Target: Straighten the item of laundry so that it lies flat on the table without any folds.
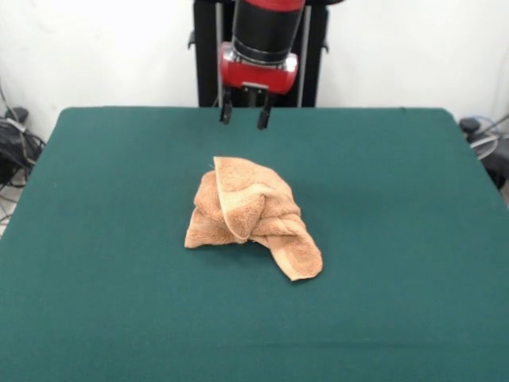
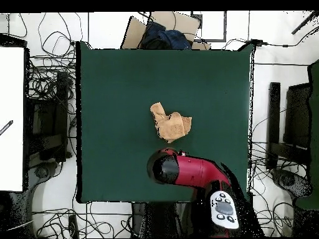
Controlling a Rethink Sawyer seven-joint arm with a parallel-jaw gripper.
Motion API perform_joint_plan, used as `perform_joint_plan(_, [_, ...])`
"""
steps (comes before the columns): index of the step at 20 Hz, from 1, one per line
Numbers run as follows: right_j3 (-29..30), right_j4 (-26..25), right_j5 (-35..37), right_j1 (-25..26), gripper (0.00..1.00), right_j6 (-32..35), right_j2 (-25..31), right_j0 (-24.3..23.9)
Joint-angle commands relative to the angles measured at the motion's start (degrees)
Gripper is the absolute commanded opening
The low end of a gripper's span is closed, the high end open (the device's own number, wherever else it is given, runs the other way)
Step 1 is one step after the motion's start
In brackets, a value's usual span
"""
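In the front view the dark green counter (image 1: 103, 318) fills the nearest part of the scene, its cloth-like top bare along the near edge. Further in, about at the middle of the counter and a little toward the viewer's near side of centre, lies the orange-tan terry towel (image 1: 250, 215). It is crumpled into a bunched heap, not flat: one corner folds up and over the top of the pile, the middle is twisted into thick rolls, and a flap trails out toward the near right, lying on the green surface. A woven band runs along the folded-over edge.

Beyond the towel, toward the far edge of the counter, the pincer (image 1: 245, 111) hangs above the surface, apart from the towel and touching nothing. Its two dark fingers (image 1: 263, 116) point downward with a clear gap between them, so it stands spread and empty. Above it sits the red wrist collar and the black forearm of the arm (image 1: 266, 32), in front of the black pedestal at the white wall.

From overhead, the towel (image 2: 170, 125) sits near the counter's (image 2: 112, 81) centre, and the red arm (image 2: 190, 171) reaches in from the base side, its end just short of the towel. Cables lie on the floor around the counter.
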Motion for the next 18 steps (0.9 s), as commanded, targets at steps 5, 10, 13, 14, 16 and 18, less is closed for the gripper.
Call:
perform_joint_plan(5, [0.5, -3.7, -0.8, 2.3, 1.00, 3.9, 2.7, -2.2])
perform_joint_plan(10, [-1.3, -4.2, -2.3, 5.6, 1.00, 3.2, 4.1, -3.3])
perform_joint_plan(13, [-1.4, -4.7, -2.7, 5.8, 1.00, 3.3, 4.2, -3.5])
perform_joint_plan(14, [-1.7, -4.9, -3.1, 6.3, 1.00, 3.3, 4.4, -3.8])
perform_joint_plan(16, [-2.5, -5.3, -3.5, 7.2, 1.00, 3.2, 4.9, -4.2])
perform_joint_plan(18, [-3.1, -5.6, -3.0, 7.7, 1.00, 3.0, 5.2, -4.6])
